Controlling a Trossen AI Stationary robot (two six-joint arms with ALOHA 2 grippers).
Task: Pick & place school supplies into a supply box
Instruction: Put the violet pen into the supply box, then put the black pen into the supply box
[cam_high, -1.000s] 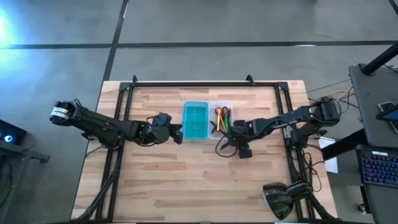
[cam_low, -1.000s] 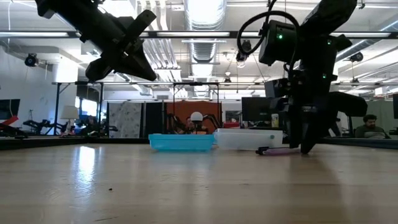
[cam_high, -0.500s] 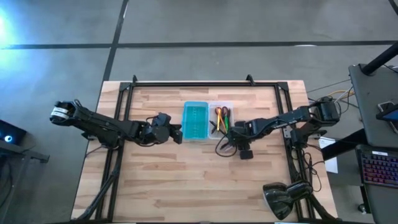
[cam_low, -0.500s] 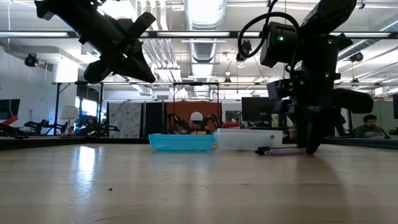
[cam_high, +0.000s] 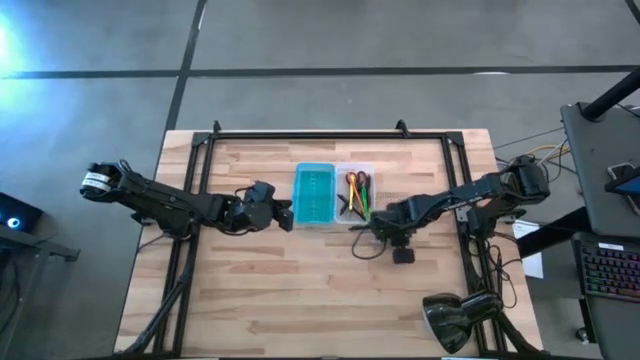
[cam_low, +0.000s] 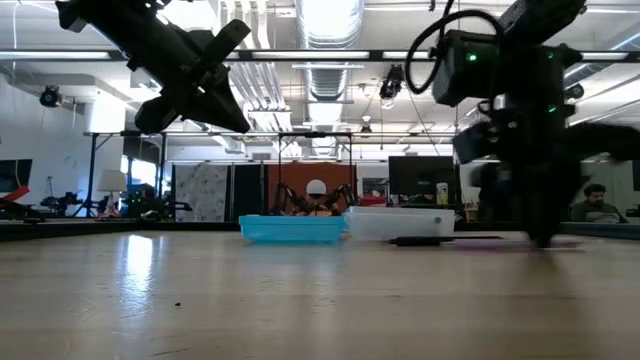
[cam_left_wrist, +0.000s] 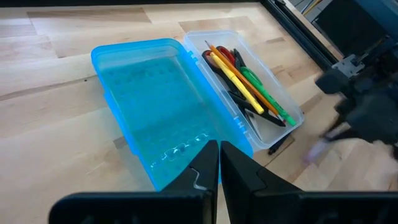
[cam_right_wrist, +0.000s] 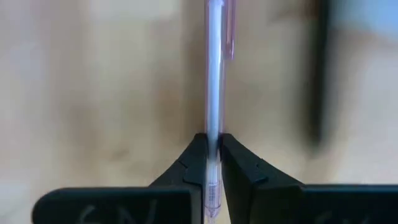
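Your surface: pale wood table (cam_high: 300, 270) inside black frame; grey floor around, open workshop hall behind in low view. Supply box (cam_high: 334, 195) at table centre, turquoise half empty, clear half holding scissors (cam_left_wrist: 231, 57), yellow pencil (cam_left_wrist: 235, 81), green marker (cam_left_wrist: 264, 93). Dark pen (cam_left_wrist: 281, 144) on table just beside clear half. Right gripper (cam_right_wrist: 211, 163) low beside box, fingers clamped on clear pink pen (cam_right_wrist: 214, 74); blurred in low view. Left gripper (cam_left_wrist: 219, 167) raised left of box, fingers together, empty.
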